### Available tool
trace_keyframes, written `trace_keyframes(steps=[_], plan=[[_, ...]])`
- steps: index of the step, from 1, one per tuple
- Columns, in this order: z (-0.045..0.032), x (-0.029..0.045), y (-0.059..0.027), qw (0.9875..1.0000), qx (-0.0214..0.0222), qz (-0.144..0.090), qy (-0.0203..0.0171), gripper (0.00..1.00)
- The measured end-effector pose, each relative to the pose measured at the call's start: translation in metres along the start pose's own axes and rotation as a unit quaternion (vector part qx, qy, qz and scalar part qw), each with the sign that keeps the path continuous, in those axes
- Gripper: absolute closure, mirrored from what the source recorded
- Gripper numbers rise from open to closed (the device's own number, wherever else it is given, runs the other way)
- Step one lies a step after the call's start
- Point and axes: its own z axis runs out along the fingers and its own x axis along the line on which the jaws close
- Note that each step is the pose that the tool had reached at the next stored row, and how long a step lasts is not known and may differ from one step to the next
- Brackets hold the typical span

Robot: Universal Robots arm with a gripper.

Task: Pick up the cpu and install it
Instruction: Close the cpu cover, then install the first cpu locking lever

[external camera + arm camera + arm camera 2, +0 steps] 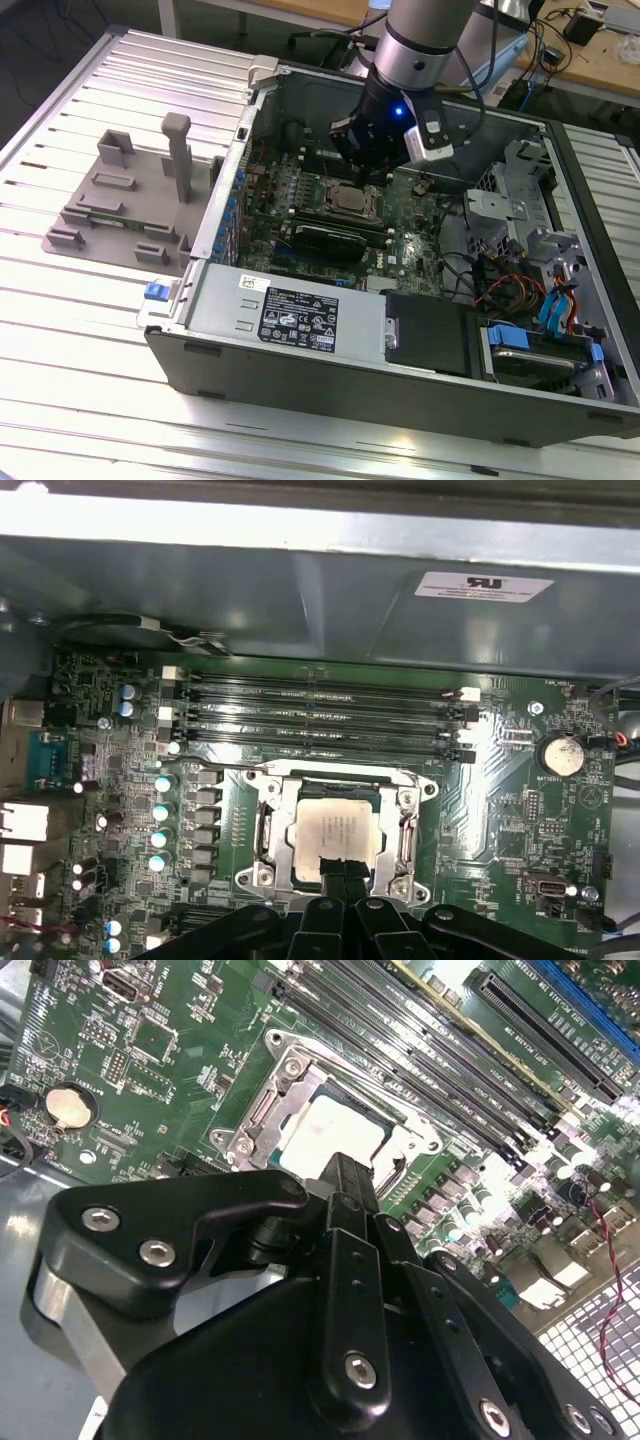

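The cpu (pixel 335 830) lies flat inside the metal-framed socket (pixel 265 832) on the green motherboard, silver top plate facing up. Both wrist views show it, and in the second wrist view the cpu (pixel 335 1128) looks pale inside the socket frame (pixel 252 1125). My gripper (pixel 340 872) hangs just above one edge of the chip, fingers pressed together with nothing between them. From the second wrist view the gripper (pixel 346 1172) tapers to a single tip over the chip's edge. In the exterior view the gripper (pixel 366 165) is low inside the open computer case, over the cpu (pixel 350 201).
Memory slots (pixel 320 715) run beside the socket, and a coin battery (pixel 561 753) sits on the board. The case wall (pixel 250 130) rises on the exterior view's left. Drive bays and cables (pixel 540 300) are at its right. A grey fixture (pixel 130 200) stands on the table outside.
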Motion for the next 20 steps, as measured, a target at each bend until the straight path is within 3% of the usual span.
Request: trace_keyframes(steps=[13, 20], plan=[[0.0001, 0.0005, 0.0001, 1.0, -0.0001, 0.0, 0.0001, 0.89], [0.0008, 0.022, 0.0031, 1.0, -0.0001, 0.0, -0.0003, 0.89]])
